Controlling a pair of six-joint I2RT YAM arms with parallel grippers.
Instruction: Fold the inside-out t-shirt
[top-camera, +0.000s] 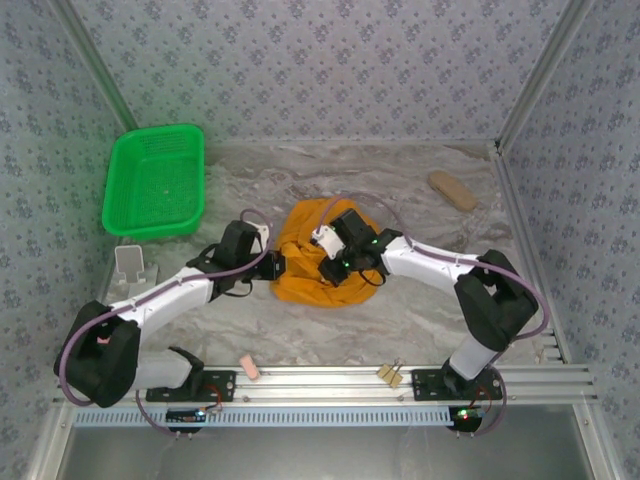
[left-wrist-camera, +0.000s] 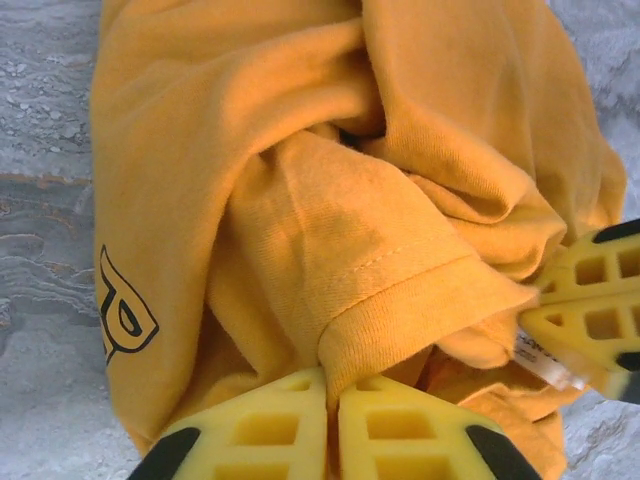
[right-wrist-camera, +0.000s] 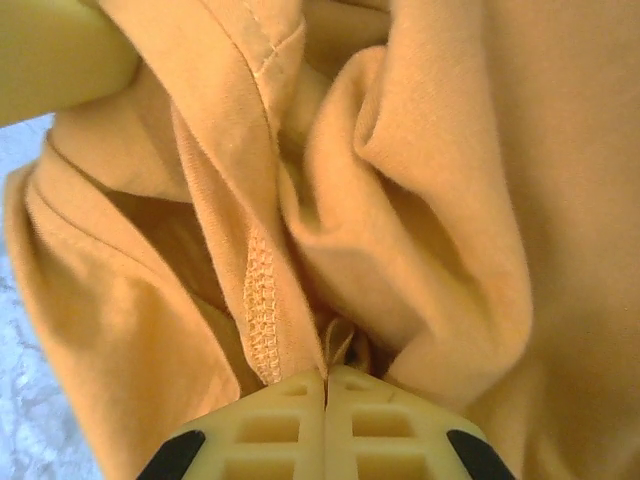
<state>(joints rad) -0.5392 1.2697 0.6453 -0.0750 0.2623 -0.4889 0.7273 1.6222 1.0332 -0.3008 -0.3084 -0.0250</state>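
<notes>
The inside-out t-shirt (top-camera: 305, 262) lies bunched in an orange-yellow heap in the middle of the table. My left gripper (top-camera: 277, 268) meets its left edge. In the left wrist view that gripper (left-wrist-camera: 333, 388) is shut on a ribbed band of the t-shirt (left-wrist-camera: 300, 200), with a dark outlined print (left-wrist-camera: 125, 315) at the left and a small white tag (left-wrist-camera: 545, 362) at the right. My right gripper (top-camera: 337, 268) presses into the heap from the right. Its fingers (left-wrist-camera: 590, 300) hold cloth by the tag. In the right wrist view the jaws (right-wrist-camera: 326, 378) are shut on a fold beside a stitched seam (right-wrist-camera: 262, 320).
A green plastic basket (top-camera: 155, 182) stands at the back left. A tan oblong object (top-camera: 453, 190) lies at the back right. A small white stand (top-camera: 131, 266) sits left of the left arm. A metal rail (top-camera: 330, 378) runs along the near edge.
</notes>
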